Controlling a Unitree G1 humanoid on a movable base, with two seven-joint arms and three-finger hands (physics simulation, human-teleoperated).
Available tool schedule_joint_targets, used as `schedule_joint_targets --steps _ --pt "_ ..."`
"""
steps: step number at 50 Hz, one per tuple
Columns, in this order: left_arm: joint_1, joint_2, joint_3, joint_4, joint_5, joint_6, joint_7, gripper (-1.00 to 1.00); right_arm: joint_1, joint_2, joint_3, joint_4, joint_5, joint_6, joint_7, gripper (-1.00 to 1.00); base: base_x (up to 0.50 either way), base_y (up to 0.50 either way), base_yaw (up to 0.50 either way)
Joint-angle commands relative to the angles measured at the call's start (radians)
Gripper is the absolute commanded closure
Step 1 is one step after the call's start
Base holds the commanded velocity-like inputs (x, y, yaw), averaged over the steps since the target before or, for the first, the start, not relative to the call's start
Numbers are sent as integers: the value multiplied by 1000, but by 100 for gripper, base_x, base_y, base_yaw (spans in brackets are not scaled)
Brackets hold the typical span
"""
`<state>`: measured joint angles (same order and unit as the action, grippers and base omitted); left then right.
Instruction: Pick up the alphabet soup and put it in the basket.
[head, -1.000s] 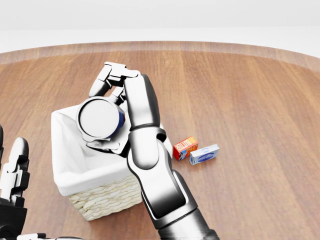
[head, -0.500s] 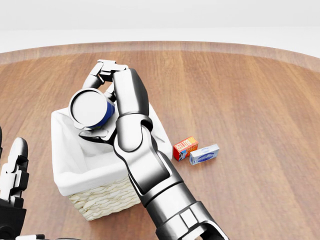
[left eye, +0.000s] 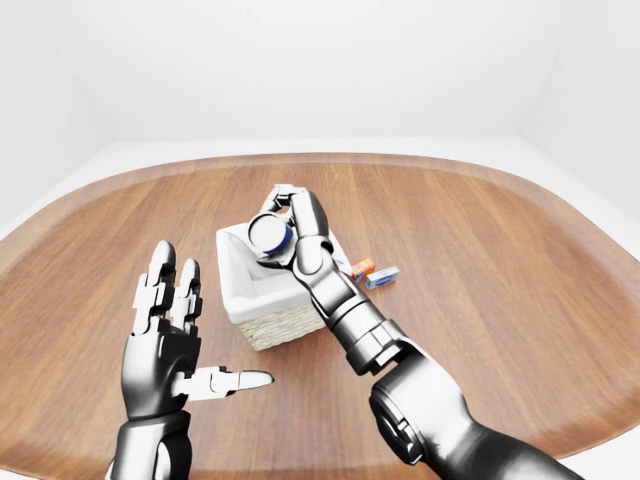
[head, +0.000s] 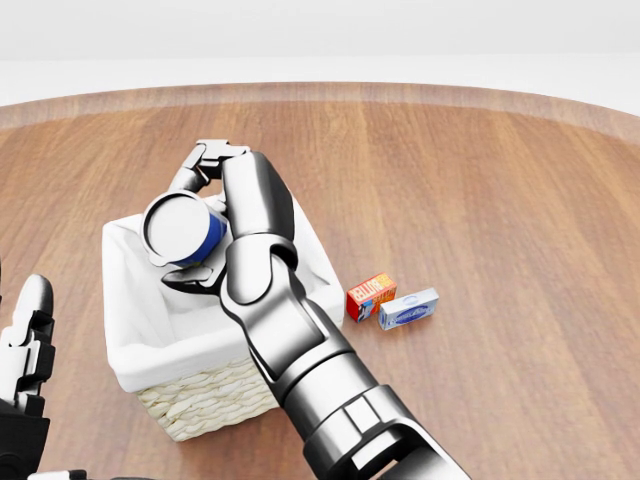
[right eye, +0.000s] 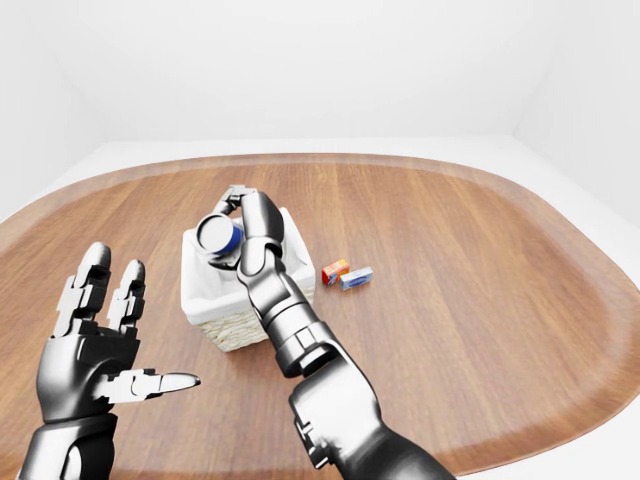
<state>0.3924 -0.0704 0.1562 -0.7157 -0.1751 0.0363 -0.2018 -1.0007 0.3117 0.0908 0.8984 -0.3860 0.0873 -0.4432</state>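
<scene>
The right robot hand (head: 205, 215) is gripping the alphabet soup (head: 183, 229) with closed fingers, holding it tilted, lid toward the camera, directly above the basket (head: 125, 330), while the left robot hand (left eye: 165, 345) is hanging open, empty.

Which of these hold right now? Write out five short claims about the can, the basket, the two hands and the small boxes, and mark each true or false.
1. The right hand grips the alphabet soup can. True.
2. The can lies on the table beside the basket. False: it is held above the basket.
3. The left hand holds a box. False: it is open and empty.
4. Two small boxes, orange box and blue-and-white box, lie right of the basket in the head view. True.
5. The basket is tipped over. False: it stands upright.
</scene>
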Motion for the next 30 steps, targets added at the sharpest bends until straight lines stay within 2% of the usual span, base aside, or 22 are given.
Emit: schedule_joint_targets --steps 1,15,17,30 --pt "0 -1 2 -3 -2 3 -2 -100 -18 5 12 86 51 0 -66 100 0 0 0" --pt "0 -3 5 -2 -3 2 -4 -100 -13 22 12 155 2 0 -80 100 0 0 0" --pt "5 -3 8 -8 -7 2 -7 -100 -10 25 16 170 -14 -11 -80 100 0 0 0" --pt "7 -6 7 -11 -5 2 -9 -100 -10 26 10 176 -31 -15 -80 100 0 0 0"
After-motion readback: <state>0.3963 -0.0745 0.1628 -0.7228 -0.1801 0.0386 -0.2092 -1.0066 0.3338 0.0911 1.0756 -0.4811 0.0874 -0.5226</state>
